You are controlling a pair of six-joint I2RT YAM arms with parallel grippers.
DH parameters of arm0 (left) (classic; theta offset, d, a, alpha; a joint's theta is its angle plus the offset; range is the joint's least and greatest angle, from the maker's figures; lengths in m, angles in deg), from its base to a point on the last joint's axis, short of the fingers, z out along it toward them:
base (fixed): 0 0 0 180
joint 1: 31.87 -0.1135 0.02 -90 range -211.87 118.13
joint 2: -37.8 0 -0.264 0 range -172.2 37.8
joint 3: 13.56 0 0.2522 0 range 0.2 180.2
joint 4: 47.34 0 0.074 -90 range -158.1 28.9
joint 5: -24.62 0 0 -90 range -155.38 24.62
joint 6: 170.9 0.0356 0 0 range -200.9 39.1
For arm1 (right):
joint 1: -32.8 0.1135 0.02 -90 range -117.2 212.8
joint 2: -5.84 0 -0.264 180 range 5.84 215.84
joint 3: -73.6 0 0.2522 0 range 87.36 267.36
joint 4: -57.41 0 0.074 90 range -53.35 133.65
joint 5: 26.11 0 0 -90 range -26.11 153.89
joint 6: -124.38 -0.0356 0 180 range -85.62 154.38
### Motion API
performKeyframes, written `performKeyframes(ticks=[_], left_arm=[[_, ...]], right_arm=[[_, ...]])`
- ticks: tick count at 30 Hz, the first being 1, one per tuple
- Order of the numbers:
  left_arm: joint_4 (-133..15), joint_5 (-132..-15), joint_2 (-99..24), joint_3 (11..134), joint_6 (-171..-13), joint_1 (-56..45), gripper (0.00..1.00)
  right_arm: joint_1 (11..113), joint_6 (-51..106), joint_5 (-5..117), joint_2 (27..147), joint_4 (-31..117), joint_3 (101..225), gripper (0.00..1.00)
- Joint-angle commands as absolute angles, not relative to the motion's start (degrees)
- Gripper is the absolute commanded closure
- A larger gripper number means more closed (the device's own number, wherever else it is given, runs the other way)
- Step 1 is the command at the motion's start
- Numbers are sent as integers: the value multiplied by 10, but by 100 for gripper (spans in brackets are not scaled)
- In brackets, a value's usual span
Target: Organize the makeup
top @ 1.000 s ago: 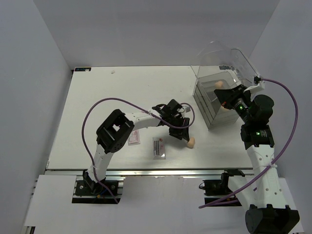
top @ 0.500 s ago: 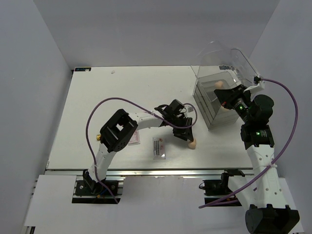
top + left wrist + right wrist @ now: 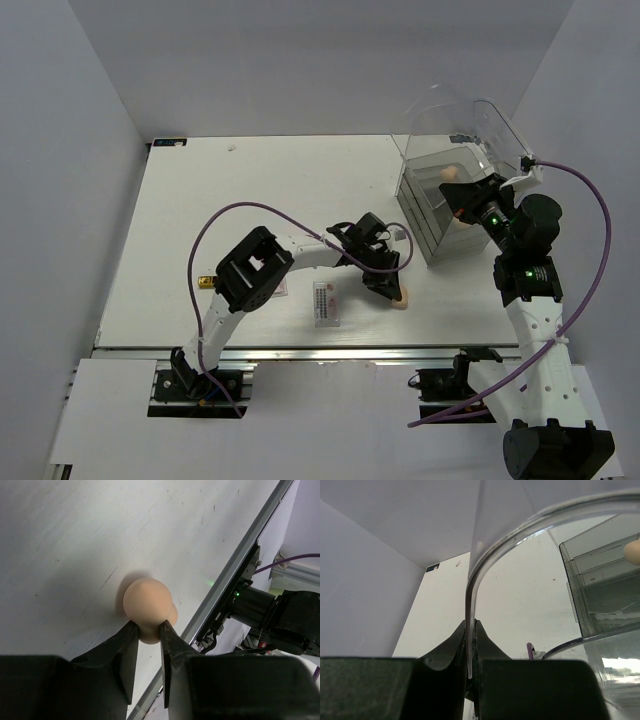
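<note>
My left gripper point(image 3: 388, 283) is shut on a peach sponge point(image 3: 400, 297) that rests on the table near its front edge. In the left wrist view the gripper point(image 3: 148, 625) pinches the sponge point(image 3: 146, 601) from both sides. My right gripper point(image 3: 470, 207) is shut on the clear lid point(image 3: 470, 115) of the drawer box point(image 3: 437, 215) and holds it raised. The right wrist view shows the gripper point(image 3: 471, 623) clamped on the lid's edge point(image 3: 520, 534). A second sponge point(image 3: 449, 174) lies in the box's top tray. A dark-rowed palette point(image 3: 326, 302) and a pinkish palette point(image 3: 275, 286) lie left of the left gripper. A lipstick tube point(image 3: 204, 282) lies further left.
The left arm's purple cable point(image 3: 250, 210) loops over the table. The table's metal front rail point(image 3: 300, 352) runs just beyond the held sponge. White walls enclose the table on the left, back and right.
My left gripper has moved to the right and toward the table's front edge, with the sponge between its fingers. The right arm and the lid have not moved.
</note>
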State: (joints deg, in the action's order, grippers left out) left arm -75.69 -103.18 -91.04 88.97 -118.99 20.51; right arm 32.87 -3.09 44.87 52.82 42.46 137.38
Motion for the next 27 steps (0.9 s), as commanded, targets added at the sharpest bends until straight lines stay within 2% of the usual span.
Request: performKeyframes(ticks=[1,6,10,19,22,27], left_arm=[[-763,-1036,-901,906,-1181,210,68],[-766,-1033,-899,913,-1183,208,77],[-717,-1049,-887,910,-1221,193,92],[-402,-1068,-814,811,-1456,93,94],[-340,-1069,-833,840,-1510,77,94],[-281,-1069,-901,970,-1587,72,93]], right_arm=[[327,-12,461,516,488,1387,100],[327,-13,461,515,487,1386,100],[327,-13,461,511,487,1386,100],[327,-14,461,506,489,1381,100],[327,-17,461,506,493,1379,100],[327,-15,461,507,495,1380,100]])
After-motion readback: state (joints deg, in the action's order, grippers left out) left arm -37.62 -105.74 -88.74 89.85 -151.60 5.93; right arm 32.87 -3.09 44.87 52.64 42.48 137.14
